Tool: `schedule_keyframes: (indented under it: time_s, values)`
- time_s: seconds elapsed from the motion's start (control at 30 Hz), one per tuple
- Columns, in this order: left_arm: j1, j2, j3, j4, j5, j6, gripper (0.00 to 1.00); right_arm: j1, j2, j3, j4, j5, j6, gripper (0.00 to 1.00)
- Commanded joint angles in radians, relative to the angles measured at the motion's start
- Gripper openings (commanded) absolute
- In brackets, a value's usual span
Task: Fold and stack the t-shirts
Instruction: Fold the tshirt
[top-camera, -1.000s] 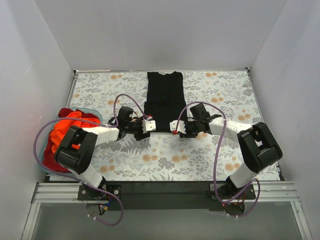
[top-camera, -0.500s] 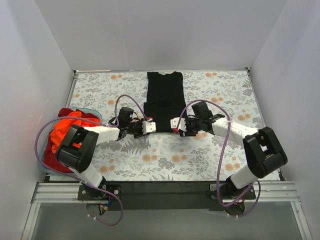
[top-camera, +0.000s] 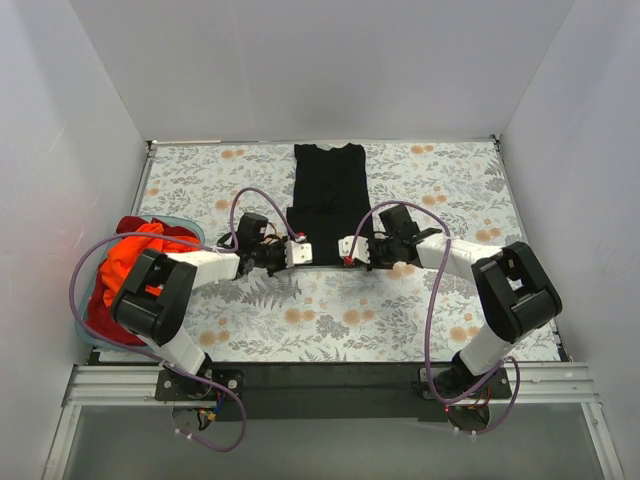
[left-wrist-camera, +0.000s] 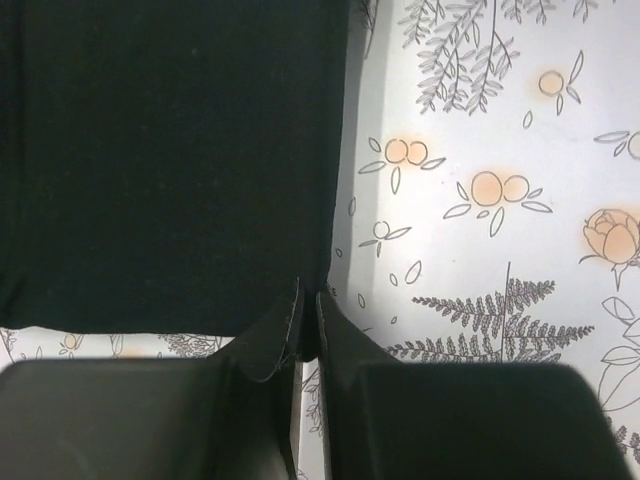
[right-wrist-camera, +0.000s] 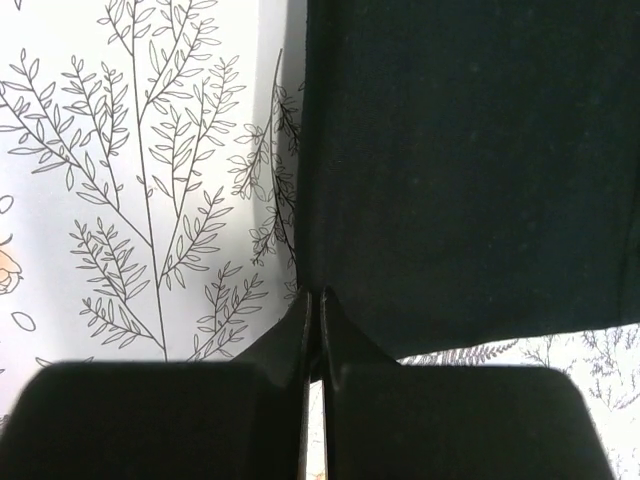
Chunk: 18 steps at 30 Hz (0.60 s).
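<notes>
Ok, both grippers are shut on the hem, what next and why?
Probably raise both corners a little, together, ready to fold: the left gripper and right gripper each pinch a near hem corner of the black t-shirt, which lies flat.

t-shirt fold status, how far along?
Done: black t-shirt lies flat as a narrow strip, sleeves seemingly tucked in. In hand: left gripper and right gripper shut on its near hem corners. To do: the end-to-end fold, then the orange-red shirts heaped in the basket; no stack yet.
</notes>
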Motion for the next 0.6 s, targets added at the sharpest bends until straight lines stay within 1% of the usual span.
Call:
schedule_keyframes:
  time_s: [0.0,0.03,0.1,0.13,0.17,0.27,0.43,0.47,0.5,0.53,0.57]
  values:
    - [0.011,-0.03,0.086,-0.094,0.041,-0.05,0.0,-0.01,-0.069,0.04,0.001,0.005,0.053,0.01]
    - [0.017,-0.032,0.146,-0.11,0.057,-0.068,0.0,-0.021,-0.079,0.078,-0.015,-0.003,0.062,0.01]
    - [0.04,-0.035,0.207,-0.164,0.069,-0.091,0.0,-0.035,-0.094,0.133,-0.089,-0.026,0.09,0.01]
    - [0.045,-0.035,0.233,-0.179,0.074,-0.094,0.0,-0.045,-0.097,0.191,-0.118,-0.032,0.098,0.01]
    - [0.054,-0.038,0.279,-0.192,0.075,-0.094,0.0,-0.05,-0.1,0.215,-0.141,-0.042,0.102,0.01]
    - [0.059,-0.062,0.329,-0.262,0.103,-0.051,0.0,-0.056,-0.123,0.265,-0.216,-0.062,0.093,0.01]
    - [0.047,-0.187,0.28,-0.386,0.146,0.059,0.0,-0.052,-0.223,0.221,-0.278,-0.072,0.059,0.01]
    - [0.034,-0.208,0.269,-0.409,0.149,0.085,0.0,-0.05,-0.238,0.215,-0.325,-0.085,0.062,0.01]
    - [0.028,-0.254,0.257,-0.482,0.172,0.094,0.0,-0.045,-0.273,0.201,-0.348,-0.092,0.069,0.01]
    - [0.022,-0.274,0.255,-0.523,0.187,0.094,0.0,-0.039,-0.296,0.189,-0.373,-0.101,0.078,0.01]
    - [0.005,-0.298,0.252,-0.622,0.205,0.088,0.0,-0.033,-0.348,0.175,-0.414,-0.117,0.09,0.01]
